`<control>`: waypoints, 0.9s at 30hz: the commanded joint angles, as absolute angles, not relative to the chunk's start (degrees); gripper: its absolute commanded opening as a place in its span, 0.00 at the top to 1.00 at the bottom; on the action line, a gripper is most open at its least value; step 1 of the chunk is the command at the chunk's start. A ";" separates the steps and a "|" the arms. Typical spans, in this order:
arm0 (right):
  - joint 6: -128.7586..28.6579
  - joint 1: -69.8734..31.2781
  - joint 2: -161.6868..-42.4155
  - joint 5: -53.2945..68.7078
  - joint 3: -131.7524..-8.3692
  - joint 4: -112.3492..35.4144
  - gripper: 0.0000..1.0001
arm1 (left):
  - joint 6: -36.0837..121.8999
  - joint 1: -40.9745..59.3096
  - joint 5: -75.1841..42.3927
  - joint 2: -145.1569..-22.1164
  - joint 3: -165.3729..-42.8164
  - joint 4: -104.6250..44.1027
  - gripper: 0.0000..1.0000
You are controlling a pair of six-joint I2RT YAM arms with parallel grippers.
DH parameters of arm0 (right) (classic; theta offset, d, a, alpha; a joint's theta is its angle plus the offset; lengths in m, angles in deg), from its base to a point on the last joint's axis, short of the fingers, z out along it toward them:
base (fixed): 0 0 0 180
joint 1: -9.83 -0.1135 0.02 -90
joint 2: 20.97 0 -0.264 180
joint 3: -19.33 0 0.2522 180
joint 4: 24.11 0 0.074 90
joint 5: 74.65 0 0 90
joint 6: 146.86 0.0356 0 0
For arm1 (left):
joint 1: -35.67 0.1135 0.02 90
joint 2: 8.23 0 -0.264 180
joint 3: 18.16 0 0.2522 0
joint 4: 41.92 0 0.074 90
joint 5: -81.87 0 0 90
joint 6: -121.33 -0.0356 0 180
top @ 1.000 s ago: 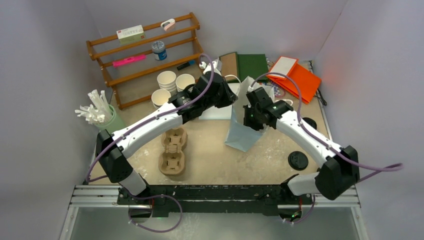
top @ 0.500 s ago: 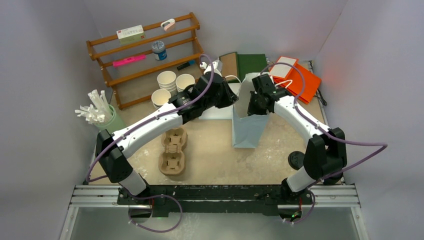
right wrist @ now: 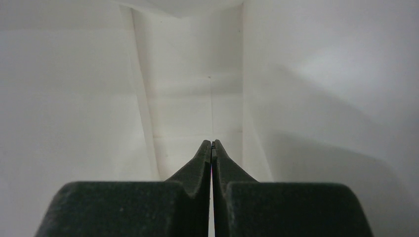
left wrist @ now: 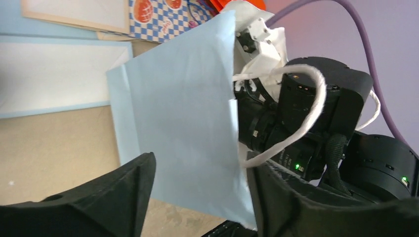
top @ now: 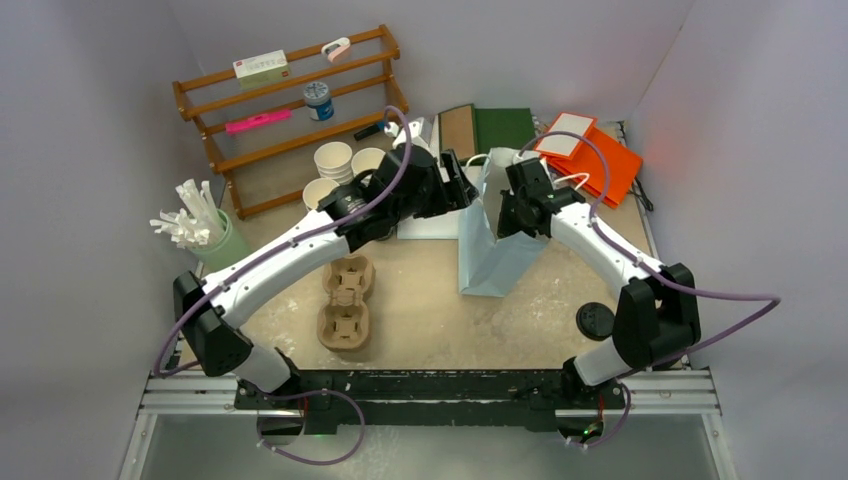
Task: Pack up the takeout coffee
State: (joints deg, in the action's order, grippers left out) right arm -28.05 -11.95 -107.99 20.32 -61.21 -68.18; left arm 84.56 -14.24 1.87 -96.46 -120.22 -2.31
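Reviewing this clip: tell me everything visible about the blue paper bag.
The blue paper bag stands upright on the table, mouth up. Pale blue matte paper outside, white inside, creased side folds, white cord handles. The shut right gripper reaches down inside it; the open left gripper faces its side, contact unclear.

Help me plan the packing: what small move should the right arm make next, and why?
Probably lift the right gripper straight out of the light-blue paper bag: it is shut inside an empty, standing bag, and the left gripper is open alongside, holding nothing.
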 commanded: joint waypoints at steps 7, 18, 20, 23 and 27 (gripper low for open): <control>-32.25 -12.14 -106.25 17.57 -63.68 -69.42 1.00 | 74.89 -12.19 5.45 -86.04 -123.06 5.01 0.19; -38.80 -12.37 -105.81 6.69 -65.36 -70.49 1.00 | 72.64 0.19 -21.66 -86.32 -121.04 -7.83 0.13; -39.46 -12.66 -105.79 5.60 -65.91 -71.45 1.00 | 73.33 0.30 -24.83 -87.74 -122.20 -10.26 0.11; -39.88 -12.76 -105.78 4.50 -66.90 -72.67 1.00 | 73.77 0.51 -28.20 -89.60 -122.84 -13.69 0.11; -39.94 -12.76 -105.10 5.08 -69.66 -75.06 1.00 | 72.71 1.66 -26.99 -91.35 -123.55 -12.87 0.15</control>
